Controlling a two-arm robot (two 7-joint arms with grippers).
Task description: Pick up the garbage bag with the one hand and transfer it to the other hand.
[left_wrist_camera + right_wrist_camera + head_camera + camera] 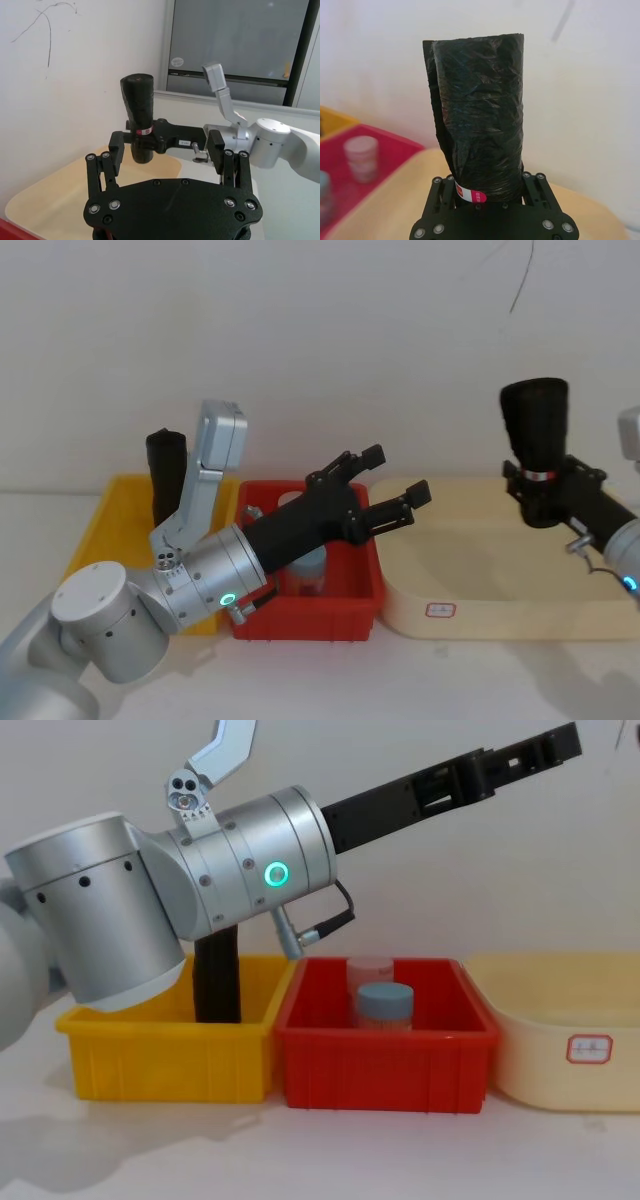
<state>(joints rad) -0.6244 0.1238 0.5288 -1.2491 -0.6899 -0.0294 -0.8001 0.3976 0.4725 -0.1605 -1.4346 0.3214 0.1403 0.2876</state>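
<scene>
I see the garbage bag (pixel 480 115) as thin black plastic film, crinkled and glossy, with a smooth red-and-white label band (pixel 470 194) that looks like paper. The right hand (pixel 487 184) clamped on it is matt black, dotted with small shiny metal screws. My left hand (pixel 395 473) has the same matt finish. The left arm (pixel 240 870) is satin silver metal. The yellow bin (pixel 160 1060), red bin (pixel 385 1065) and cream tray (pixel 530 1060) are smooth, faintly glossy plastic.
</scene>
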